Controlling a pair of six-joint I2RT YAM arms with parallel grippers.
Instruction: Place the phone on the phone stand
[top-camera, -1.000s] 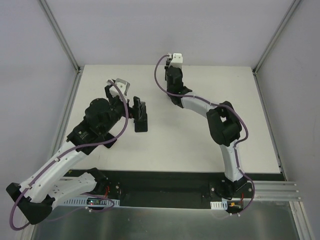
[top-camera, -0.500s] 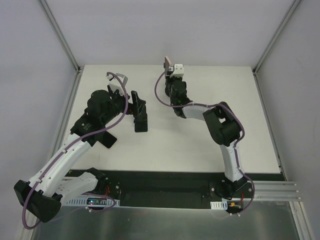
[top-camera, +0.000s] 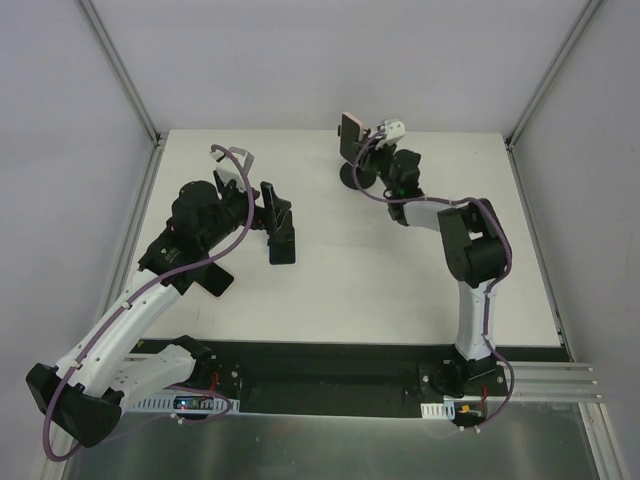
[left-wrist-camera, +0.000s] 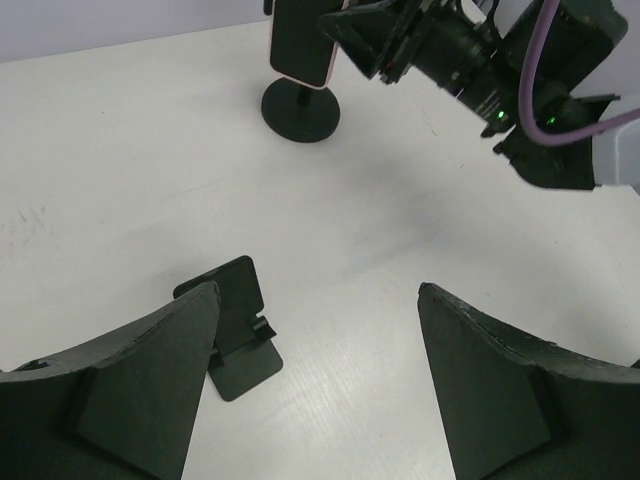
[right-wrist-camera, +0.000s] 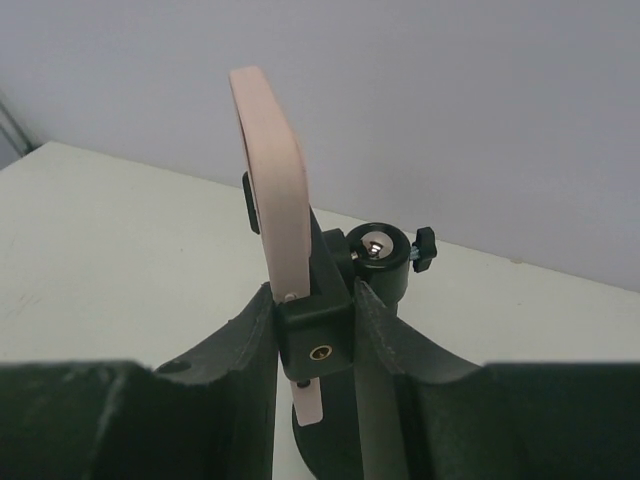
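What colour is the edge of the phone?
The phone is edged pale pink, clearest in the right wrist view.

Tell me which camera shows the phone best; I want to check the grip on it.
Right wrist: the phone fills the centre, edge-on, between the right gripper's fingers beside a black clamp. Left wrist shows its dark face, cropped; top view shows it small.

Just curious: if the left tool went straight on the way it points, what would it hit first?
The left tool would probably meet the right arm or the phone it holds; depth is unclear.
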